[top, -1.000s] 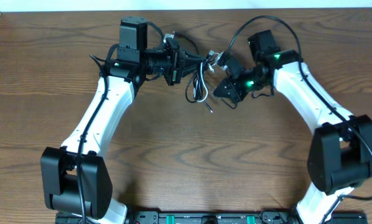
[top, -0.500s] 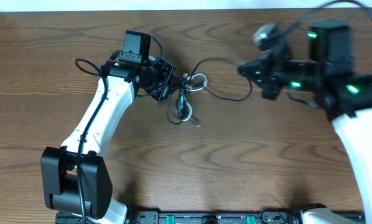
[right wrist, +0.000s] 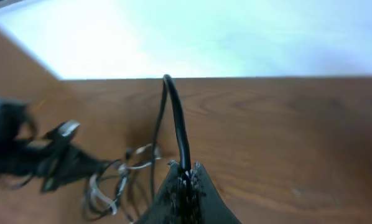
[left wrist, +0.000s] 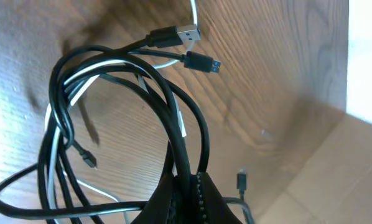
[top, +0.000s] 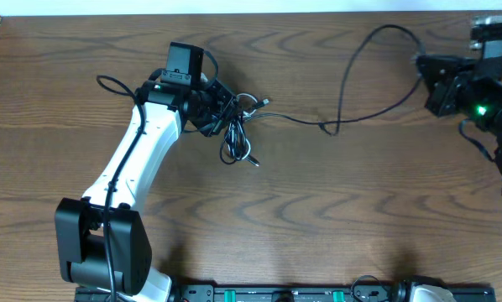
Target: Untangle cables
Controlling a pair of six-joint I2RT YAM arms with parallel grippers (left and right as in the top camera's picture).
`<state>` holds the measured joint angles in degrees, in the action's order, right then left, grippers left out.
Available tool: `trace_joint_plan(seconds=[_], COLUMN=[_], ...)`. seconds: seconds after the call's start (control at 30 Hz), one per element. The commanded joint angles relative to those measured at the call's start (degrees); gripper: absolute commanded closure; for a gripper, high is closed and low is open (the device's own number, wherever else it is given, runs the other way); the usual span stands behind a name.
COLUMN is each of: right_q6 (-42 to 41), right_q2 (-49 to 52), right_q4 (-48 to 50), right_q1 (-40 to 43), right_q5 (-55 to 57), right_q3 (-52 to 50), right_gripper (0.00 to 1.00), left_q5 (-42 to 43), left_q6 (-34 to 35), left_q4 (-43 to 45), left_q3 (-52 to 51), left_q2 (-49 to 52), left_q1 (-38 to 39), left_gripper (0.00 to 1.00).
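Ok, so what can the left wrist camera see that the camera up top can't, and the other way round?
Only the left wrist view shows the plug ends clearly: a silver flat plug and a blue-tipped black plug. It also shows a thin white cable running among the black loops. Only the overhead view shows the long black cable stretching across the brown wooden table to the right gripper. Both show the tangled bundle of cables held in the left gripper.
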<state>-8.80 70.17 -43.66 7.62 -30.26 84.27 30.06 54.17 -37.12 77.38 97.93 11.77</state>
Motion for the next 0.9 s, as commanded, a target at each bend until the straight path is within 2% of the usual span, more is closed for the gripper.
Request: trace_joint_plan(seconds=[0.0,0.13,0.23,0.33,0.5,0.53,0.57,0.6,0.63,0.67,0.73,0.87], right_q6=[-3.4,-3.4,-3.4,-3.4,-3.4,-3.4,-3.4,-3.4,-3.4,-3.3,-2.2,1.7], right_q2=[2.5,6.3,9.2,12.1,16.7,17.4,18.4,19.0,19.6,20.1,20.9,20.9], right_q4=[-0.5,-0.9,-0.7,0.2,1.8,2.0,2.2,2.2,2.2,2.1,2.0,1.7], right_q1=[0.3,0.3,0.3,0.3,0.2,0.2,0.2,0.2,0.2,0.2,0.0,-1.6], right_q5=[5.3,6.4,6.4,6.3,6.3,6.3,6.3,5.9,5.6,4.9,2.1,-2.8], right_q3=[0.3,0.3,0.3,0.3,0.3,0.3,0.3,0.3,0.3,0.3,0.3,0.3], right_gripper=[0.99,0.99,0.99,0.99,0.98,0.93,0.79,0.51,0.31,0.18,0.09,0.06], left_q5=[0.7,7.1,14.4,18.6,18.8,18.8,18.8,18.8,18.7,18.2,15.3,5.6], left_q6=[-12.8,-28.1,-35.5,-36.6,-35.5,-34.9,-34.3,-33.9,-33.9,-33.7,-30.7,-16.4], left_q4=[-0.1,0.4,0.3,0.3,0.3,0.3,0.3,0.3,0.3,0.3,0.3,0.0], left_q3=[0.0,0.0,0.0,0.0,0.0,0.0,0.0,0.0,0.0,0.0,0.0,0.0], left_q2=[0.4,0.4,0.4,0.4,0.4,0.4,0.4,0.4,0.4,0.4,0.4,0.4], left_q1=[-0.2,-0.2,-0.2,-0.2,-0.2,-0.2,-0.2,-0.2,-0.2,-0.2,-0.2,-0.2], left_gripper=[0.93,0.93,0.92,0.92,0.93,0.93,0.93,0.92,0.93,0.92,0.92,0.93])
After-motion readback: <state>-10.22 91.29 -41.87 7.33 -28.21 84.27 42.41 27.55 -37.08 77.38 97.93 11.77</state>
